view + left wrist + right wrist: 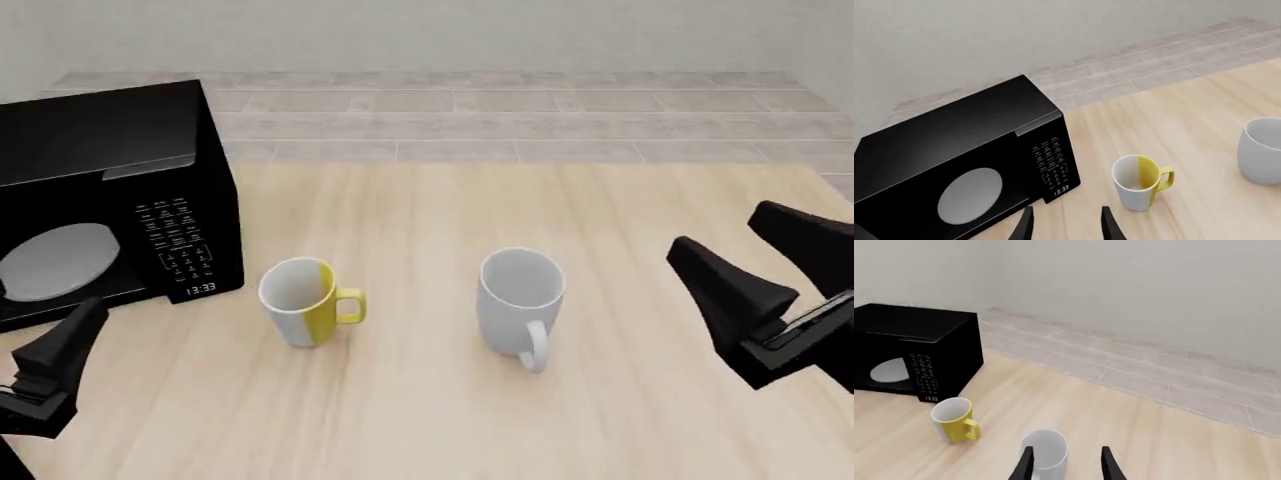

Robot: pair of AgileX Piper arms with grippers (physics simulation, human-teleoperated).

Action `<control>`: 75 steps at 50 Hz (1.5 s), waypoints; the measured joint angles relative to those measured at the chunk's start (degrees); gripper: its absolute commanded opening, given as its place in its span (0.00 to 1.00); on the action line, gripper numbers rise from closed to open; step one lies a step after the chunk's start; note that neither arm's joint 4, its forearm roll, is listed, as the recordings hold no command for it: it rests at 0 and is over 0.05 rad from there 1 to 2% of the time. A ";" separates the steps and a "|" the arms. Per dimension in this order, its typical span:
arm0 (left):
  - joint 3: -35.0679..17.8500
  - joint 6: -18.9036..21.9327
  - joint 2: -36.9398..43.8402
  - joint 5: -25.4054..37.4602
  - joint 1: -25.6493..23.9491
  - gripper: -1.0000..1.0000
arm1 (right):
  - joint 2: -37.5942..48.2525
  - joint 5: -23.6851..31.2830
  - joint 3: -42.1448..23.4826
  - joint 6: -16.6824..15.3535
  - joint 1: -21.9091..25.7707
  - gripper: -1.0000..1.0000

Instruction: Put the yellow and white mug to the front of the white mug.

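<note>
Nearest me, both grippers hover with jaws open and empty: left gripper (47,375) low at the left edge, right gripper (761,275) at the right. Next comes the two-tone mug (307,300), upright on the bench (400,420), handle turned toward the white mug (522,300) beside it, well apart. I'd approach with the left, pinch the rim, lift clear, then set it nearer me. Farther left is a black microwave (107,200). Beyond, tiled floor (534,110) and plain wall.

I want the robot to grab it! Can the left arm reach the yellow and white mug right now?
Probably yes. The left gripper is open, and only bare table lies between it and the yellow and white mug. The microwave stands off to the side, not in the way.
</note>
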 measured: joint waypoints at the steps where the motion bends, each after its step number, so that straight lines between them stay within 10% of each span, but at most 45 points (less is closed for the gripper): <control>1: 0.00 0.00 0.00 0.00 0.00 1.00 | 1.00 -0.09 -0.63 -0.14 0.90 1.00; 34: -0.04 0.05 0.04 0.05 -0.03 1.00 | 32.71 6.19 -25.55 -4.07 24.22 1.00; 75: -0.05 0.05 0.04 0.05 -0.03 1.00 | 53.73 29.55 -48.47 -10.21 29.82 1.00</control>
